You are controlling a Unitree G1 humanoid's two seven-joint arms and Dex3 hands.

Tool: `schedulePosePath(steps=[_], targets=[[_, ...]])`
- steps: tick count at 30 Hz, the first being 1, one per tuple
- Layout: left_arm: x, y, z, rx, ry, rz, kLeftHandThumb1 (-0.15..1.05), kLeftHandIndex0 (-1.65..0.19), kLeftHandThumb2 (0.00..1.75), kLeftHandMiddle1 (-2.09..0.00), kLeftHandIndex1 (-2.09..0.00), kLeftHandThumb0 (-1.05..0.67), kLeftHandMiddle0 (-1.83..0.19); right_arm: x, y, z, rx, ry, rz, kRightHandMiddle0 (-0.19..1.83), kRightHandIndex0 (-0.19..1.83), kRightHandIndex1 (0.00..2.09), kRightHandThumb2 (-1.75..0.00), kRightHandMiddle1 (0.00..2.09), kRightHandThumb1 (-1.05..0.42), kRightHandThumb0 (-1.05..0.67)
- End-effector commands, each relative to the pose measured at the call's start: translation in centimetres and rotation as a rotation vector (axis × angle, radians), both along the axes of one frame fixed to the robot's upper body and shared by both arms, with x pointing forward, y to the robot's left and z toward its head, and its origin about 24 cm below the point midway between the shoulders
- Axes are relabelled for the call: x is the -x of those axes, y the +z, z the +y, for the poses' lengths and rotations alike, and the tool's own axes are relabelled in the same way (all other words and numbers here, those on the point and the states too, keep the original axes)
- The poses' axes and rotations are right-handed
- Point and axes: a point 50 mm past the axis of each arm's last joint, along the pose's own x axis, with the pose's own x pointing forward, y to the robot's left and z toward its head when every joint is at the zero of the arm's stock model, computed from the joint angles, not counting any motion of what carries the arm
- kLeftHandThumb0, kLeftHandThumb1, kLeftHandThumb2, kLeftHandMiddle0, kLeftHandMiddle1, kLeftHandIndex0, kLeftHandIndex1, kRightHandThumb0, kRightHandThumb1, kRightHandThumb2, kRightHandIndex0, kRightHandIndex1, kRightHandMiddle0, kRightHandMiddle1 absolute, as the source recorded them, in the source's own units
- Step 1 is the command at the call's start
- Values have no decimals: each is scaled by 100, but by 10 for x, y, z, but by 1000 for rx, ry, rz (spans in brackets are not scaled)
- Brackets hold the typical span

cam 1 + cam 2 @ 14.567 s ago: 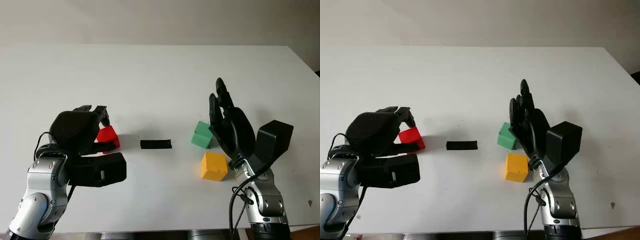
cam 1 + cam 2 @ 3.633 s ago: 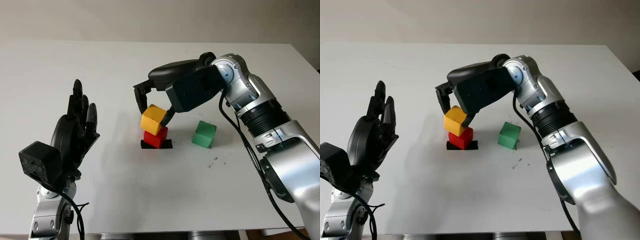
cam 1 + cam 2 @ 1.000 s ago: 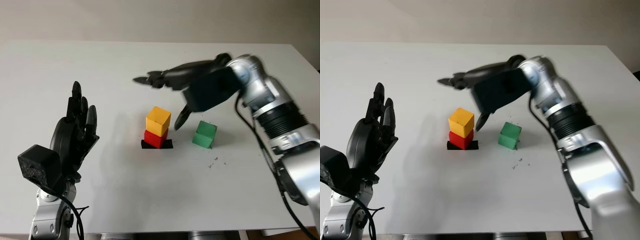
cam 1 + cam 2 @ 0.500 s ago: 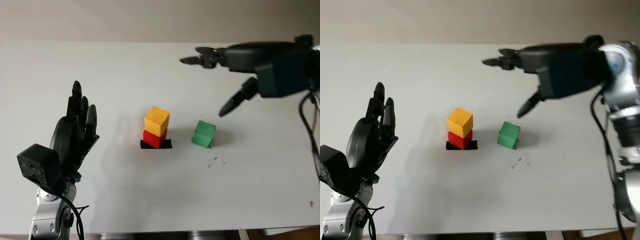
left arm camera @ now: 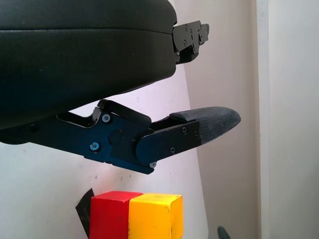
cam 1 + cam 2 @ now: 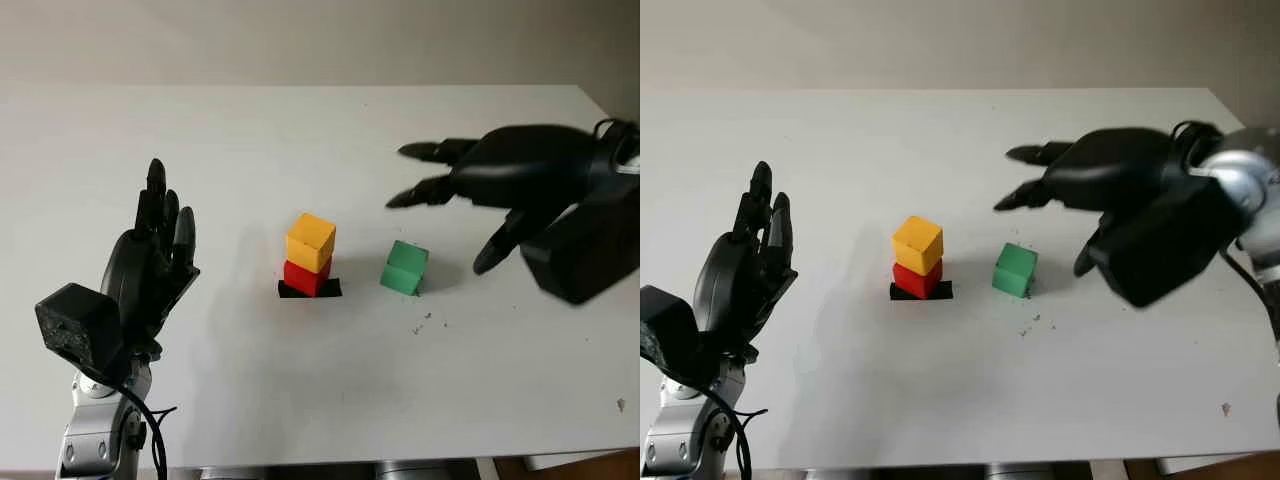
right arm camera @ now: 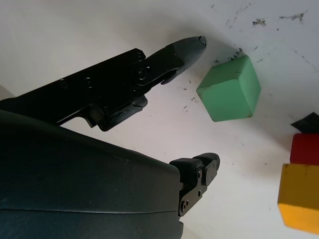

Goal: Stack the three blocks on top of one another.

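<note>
My left hand (image 6: 150, 262) is raised near my own body, well apart from the green block (image 6: 404, 268) on its left side, open and holding nothing. The green block sits alone on the white desk (image 6: 300, 400), just to the right of the two-block pile: a yellow block (image 6: 310, 241) on a red block (image 6: 303, 277), which stands on a black strip (image 6: 310, 289). My right hand (image 6: 500, 190) hovers to the right of the green block and slightly beyond it, open and empty, its fingers (image 7: 177, 52) reaching toward the block but not touching it. I judge the block to be light, rigid and smooth-sided, so it should not deform but could slip or twist if pinched at a corner. I would close on two opposite flat faces, low enough to leave the bottom free for setting down. The yellow block looks slightly turned on the red one, so the pile may tip if nudged.
</note>
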Motion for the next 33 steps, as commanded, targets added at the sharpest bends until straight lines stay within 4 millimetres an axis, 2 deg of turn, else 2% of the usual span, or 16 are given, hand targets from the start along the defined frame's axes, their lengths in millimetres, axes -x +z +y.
schedulePosePath(steps=[1, 14, 25, 33], targets=[[-1, 3, 1, -1, -7, -11, 105, 19, 68, -5, -1, -63, 19, -1, -4, 1, -7, 19, -7, 34, -7, 6, -5, 15, -84, -54], [1, 2, 4, -4, 3, -8, 105, 19, 66, -5, -2, -65, 19, -8, -29, 3, -73, 72, -49, 37, -5, 6, -6, 14, -85, -50], [3, 2, 7, 3, 6, -2, 105, 19, 64, -5, -3, -65, 18, -12, -44, 0, -50, 63, -38, 42, 0, 7, -6, 15, -86, -43], [4, 4, 8, -4, 10, -9, 105, 19, 65, -5, -3, -64, 18, -12, -53, -1, -16, 75, -35, 48, 3, 7, -5, 16, -86, -46]])
